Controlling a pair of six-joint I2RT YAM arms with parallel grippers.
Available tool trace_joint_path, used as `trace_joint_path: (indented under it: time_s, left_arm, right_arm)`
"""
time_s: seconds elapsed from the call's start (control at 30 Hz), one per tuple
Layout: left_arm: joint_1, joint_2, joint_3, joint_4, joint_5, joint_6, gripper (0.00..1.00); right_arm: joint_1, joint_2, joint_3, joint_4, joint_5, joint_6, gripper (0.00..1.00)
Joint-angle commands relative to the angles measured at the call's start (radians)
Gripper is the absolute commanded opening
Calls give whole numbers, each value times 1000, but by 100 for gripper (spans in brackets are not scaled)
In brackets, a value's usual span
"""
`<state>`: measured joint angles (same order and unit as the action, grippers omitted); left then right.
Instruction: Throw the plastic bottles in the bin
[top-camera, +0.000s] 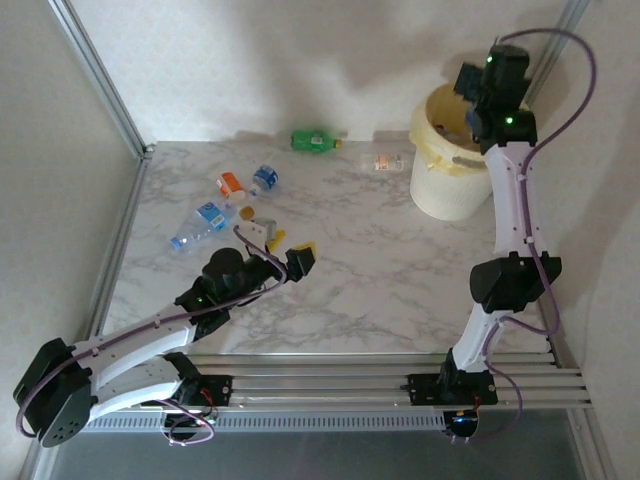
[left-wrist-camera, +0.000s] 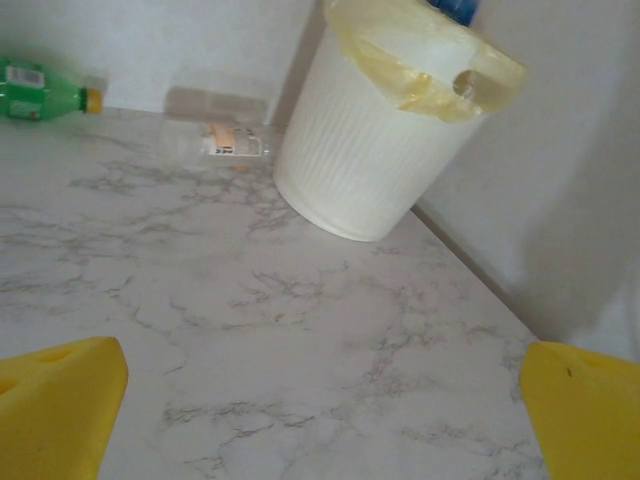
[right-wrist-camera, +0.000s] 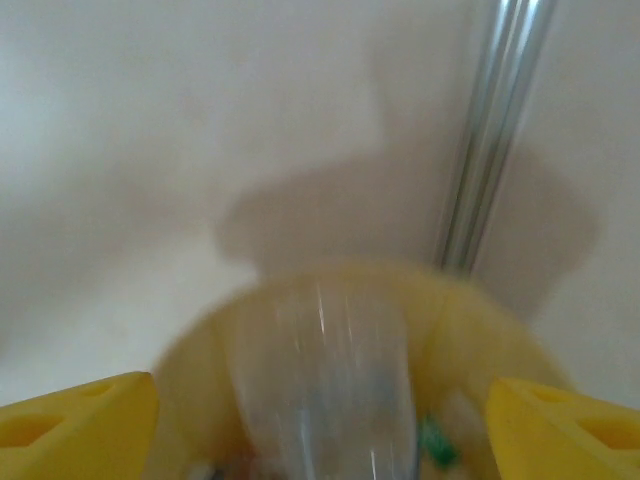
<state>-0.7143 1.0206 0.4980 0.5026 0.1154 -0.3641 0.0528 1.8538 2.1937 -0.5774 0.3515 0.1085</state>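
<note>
The right gripper (right-wrist-camera: 320, 415) hung over the bin (top-camera: 445, 190) at the worktop's (top-camera: 380, 290) far right corner. Its yellow fingers (right-wrist-camera: 80, 425) were spread wide and clear of a transparent bottle (right-wrist-camera: 320, 370) between them above the yellow liner, the bottle too blurred to show any label. The left gripper (left-wrist-camera: 322, 400) stood fully apart and empty over bare marble left of the worktop's middle, near loose bottles (top-camera: 205, 222), while the right arm hid part of the bin's rim from above.

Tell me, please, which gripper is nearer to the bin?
Right. The right gripper is directly over the bin; the left gripper is far away, on the bin's left in the top view.
</note>
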Motion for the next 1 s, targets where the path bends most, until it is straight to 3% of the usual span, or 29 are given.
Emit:
trace_joint_path:
  time_s: [0.0,0.13,0.63,0.97]
  left_arm:
    - [36,-1,6,-46,-4,-80,100]
    - [91,9,24,-98,-27,-139,100]
    - [156,4,37,-193,-86,-185,100]
    - [255,41,46,-275,-94,-255,100]
  right_arm:
    - [3,-142,-141,-18,-76,53,89]
    - [4,-268,-277,44,-135,66,92]
    - [4,-447,-438,5,-238,101,93]
    - [6,-554,-534,-18,-388,118,97]
